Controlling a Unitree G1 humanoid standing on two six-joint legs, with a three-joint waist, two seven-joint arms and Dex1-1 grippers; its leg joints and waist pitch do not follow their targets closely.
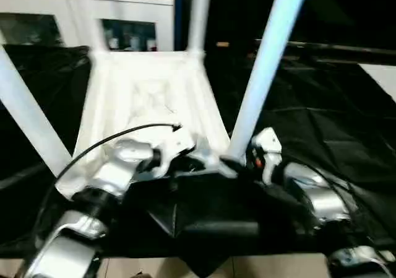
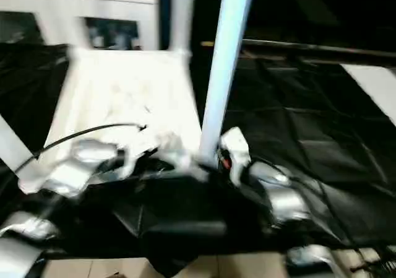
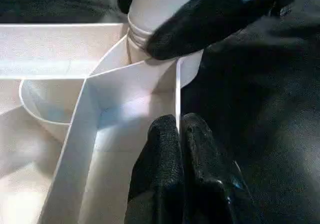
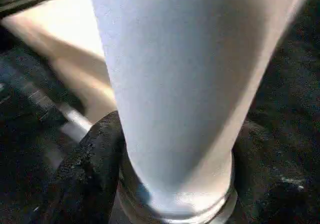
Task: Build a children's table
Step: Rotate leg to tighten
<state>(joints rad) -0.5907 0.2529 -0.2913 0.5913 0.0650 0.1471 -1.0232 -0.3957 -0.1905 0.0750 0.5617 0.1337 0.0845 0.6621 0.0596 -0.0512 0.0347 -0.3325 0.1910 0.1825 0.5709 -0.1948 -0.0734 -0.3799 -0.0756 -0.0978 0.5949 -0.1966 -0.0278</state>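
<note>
four white tubular legs (image 1: pixel 267 61) rise from the upturned children's table (image 1: pixel 148 98), which lies ribbed side up on a black cloth (image 1: pixel 322 129). at its near corner socket (image 3: pixel 150 44), the right gripper (image 4: pixel 175 179) has its jaws around the leg's base. the left gripper (image 3: pixel 179 149) pinches the rim beside that socket, jaws nearly shut. light, stiff, smooth plastic; grip low. open room lies right of the table.

Lab: glass-fronted cabinet (image 1: pixel 127 33) holding bottles, black-draped bench (image 1: pixel 322 123).
</note>
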